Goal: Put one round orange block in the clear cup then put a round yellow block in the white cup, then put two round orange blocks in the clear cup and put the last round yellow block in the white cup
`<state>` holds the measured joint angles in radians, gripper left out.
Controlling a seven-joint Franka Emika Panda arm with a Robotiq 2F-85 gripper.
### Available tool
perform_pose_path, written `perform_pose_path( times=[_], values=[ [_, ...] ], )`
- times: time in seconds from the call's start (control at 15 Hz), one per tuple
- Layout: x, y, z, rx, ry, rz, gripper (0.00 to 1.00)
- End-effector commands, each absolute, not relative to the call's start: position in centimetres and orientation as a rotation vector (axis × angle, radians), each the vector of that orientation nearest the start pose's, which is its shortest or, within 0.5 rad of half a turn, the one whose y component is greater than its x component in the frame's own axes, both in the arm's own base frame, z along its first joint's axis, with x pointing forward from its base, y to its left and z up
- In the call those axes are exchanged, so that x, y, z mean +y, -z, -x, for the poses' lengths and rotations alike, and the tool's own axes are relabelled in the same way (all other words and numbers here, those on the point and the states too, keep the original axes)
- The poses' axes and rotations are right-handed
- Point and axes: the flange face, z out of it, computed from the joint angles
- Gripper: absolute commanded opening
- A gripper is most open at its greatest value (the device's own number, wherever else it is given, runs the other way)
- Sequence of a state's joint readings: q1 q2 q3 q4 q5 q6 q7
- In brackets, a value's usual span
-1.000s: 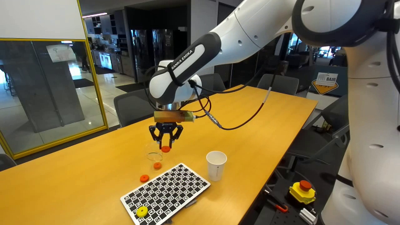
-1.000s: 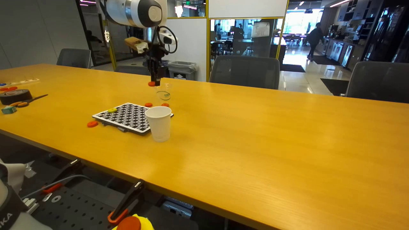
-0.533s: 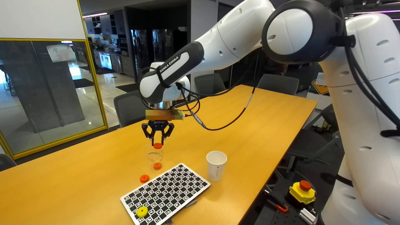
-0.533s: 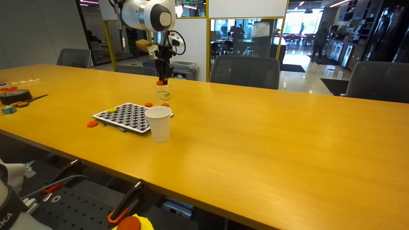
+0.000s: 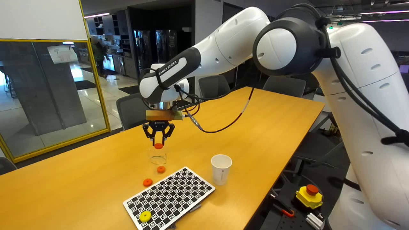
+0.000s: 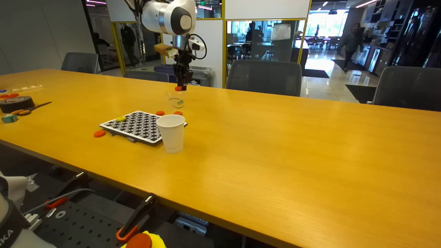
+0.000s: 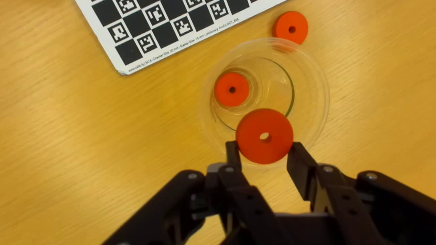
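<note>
In the wrist view, the gripper, at the bottom of the frame, is clamped on an orange block. This overlaps the lower part of the clear cup, whose centre lies farther up the frame. A second block sits inside the cup; a third block lies outside, upper right.

In an exterior view, left of centre, the held block is at or just above the cup's mouth; the white cup stands well apart, to the right.

In an exterior view, upper left of centre, the held block appears toward the right side of that mouth. A release likely comes next; easing toward the cup's centre first looks safer.
</note>
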<state>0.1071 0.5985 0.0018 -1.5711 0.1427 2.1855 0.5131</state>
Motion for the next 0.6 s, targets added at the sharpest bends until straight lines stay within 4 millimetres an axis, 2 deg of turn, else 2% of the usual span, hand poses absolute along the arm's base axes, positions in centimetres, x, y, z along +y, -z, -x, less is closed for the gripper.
perform_pose_path(
  times=[0.0, 0.53],
  values=[
    [7.99, -29.92, -70.72, 0.686, -0.05, 2.932, 0.23],
    [8.35, -29.93, -69.96, 0.635, -0.124, 2.942, 0.23]
  ],
)
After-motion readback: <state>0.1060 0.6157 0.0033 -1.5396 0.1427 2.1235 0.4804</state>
